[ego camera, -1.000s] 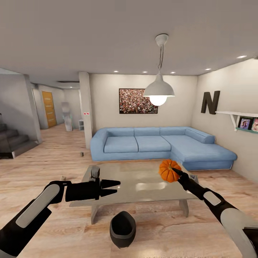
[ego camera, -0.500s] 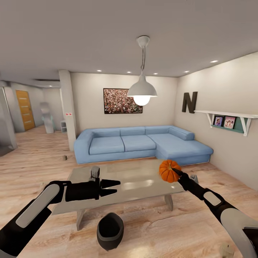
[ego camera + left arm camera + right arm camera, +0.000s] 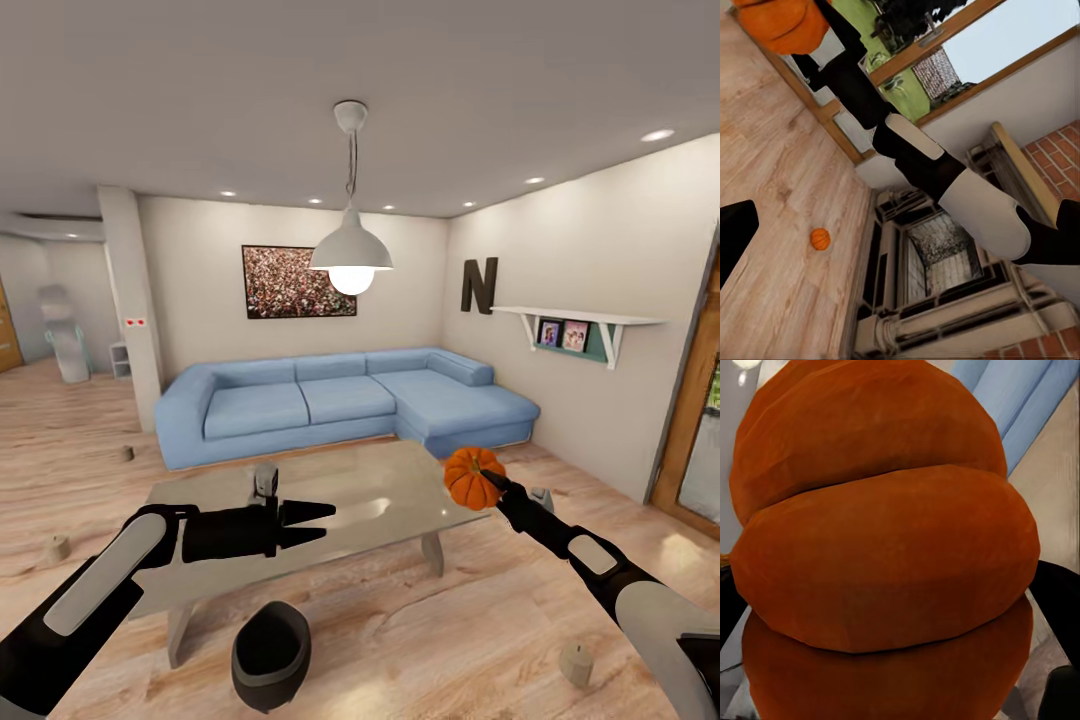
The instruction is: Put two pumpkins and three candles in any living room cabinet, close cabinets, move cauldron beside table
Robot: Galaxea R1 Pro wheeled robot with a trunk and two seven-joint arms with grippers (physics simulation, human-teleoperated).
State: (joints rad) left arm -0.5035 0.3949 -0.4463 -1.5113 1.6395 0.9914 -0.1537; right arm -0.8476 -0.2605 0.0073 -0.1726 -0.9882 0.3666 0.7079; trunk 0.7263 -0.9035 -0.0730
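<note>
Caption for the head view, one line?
Right gripper holds a pumpkin over the table; left gripper open, cauldron on floor.

1. The left arm (image 3: 90, 600) has a black shell with a long light-grey panel along the forearm.
2. The left gripper (image 3: 318, 525) is matt black, with two tapering pointed fingers on a thick cylindrical wrist.
3. The right arm (image 3: 640, 610) is light grey at the forearm, narrowing to black links with a small grey inset panel.
4. The right gripper (image 3: 487, 478) is black and slender.
</note>
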